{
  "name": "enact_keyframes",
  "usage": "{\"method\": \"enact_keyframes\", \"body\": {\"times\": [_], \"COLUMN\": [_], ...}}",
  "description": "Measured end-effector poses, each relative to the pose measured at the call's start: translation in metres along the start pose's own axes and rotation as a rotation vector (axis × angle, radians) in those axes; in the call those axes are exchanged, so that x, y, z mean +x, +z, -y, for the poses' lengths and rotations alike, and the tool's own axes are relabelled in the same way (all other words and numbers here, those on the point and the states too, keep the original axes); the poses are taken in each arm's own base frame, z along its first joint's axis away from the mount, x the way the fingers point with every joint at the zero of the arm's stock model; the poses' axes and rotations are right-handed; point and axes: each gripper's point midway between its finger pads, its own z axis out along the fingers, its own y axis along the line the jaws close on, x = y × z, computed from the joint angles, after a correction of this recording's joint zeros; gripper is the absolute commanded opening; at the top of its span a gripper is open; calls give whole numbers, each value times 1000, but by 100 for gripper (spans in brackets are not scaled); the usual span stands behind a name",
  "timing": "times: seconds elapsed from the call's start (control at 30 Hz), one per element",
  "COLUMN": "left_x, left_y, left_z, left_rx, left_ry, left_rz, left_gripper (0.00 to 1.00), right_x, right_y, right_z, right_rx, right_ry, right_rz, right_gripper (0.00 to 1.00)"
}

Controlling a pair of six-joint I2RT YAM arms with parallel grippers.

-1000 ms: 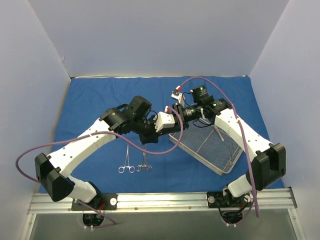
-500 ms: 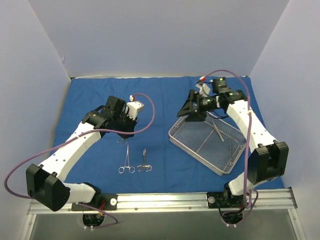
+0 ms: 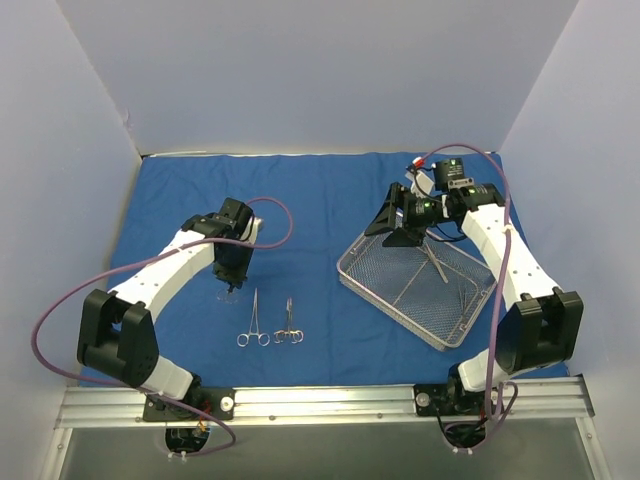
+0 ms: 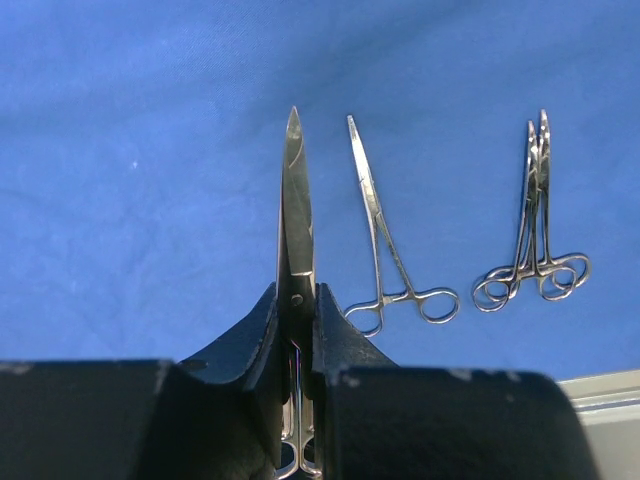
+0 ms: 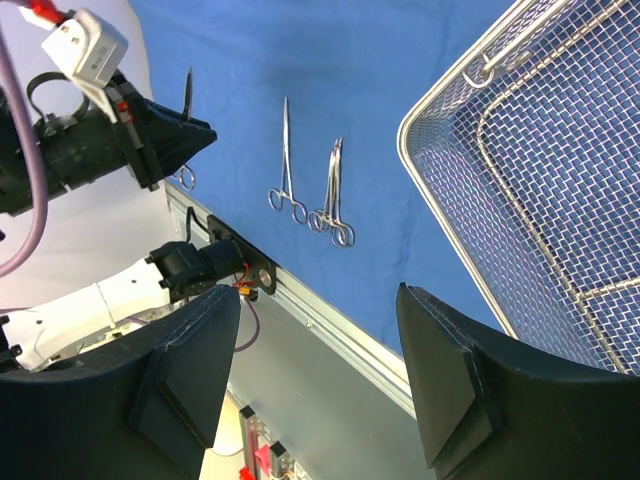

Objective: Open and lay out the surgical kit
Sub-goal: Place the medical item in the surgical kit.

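The left gripper (image 4: 297, 312) is clamped on a pair of scissors (image 4: 294, 200) at the pivot. The blades point away, and the ring handles are mostly hidden between the fingers. It hangs over the blue cloth wrap (image 3: 320, 190), well left of the wire-mesh tray (image 3: 352, 270). One ring-handled forceps (image 4: 382, 232) and a stacked pair of smaller ones lie side by side on the wrap, left of the tray. The right gripper (image 3: 393, 228) is spread wide and holds nothing, above the tray's far-left corner. The tray holds slim steel instruments (image 3: 437, 265), too fine to identify.
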Motion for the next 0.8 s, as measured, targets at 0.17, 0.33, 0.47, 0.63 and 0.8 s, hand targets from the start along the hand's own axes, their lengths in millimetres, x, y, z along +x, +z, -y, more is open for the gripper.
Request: {"method": "enact_keyframes", "body": {"times": [0.17,0.33,0.47,0.63,0.8], "left_x": [-1,16,37,31,31], "left_y": [1,13,20,14,17], "left_z": [4,14,10,3,-2], "left_rx": [23,62,31,-14,-42], "left_ry": [-84,-215,-280,-327,-327], "left_rz": [4,-6,-49,3,4], "left_gripper": [2,2,2,2,2], "right_x": [1,2,13,30,34], "right_y": [-5,-4,-1,0,-2], "right_z": [-4,-3,2,5,-1], "right_rx": [-6,-6,-3,-1,-8], "right_ry": [-14,-14,-9,-4,-36], "right_rz": [14,14,-1,-24,-22], "right_gripper": [64,64,64,64,64]}}
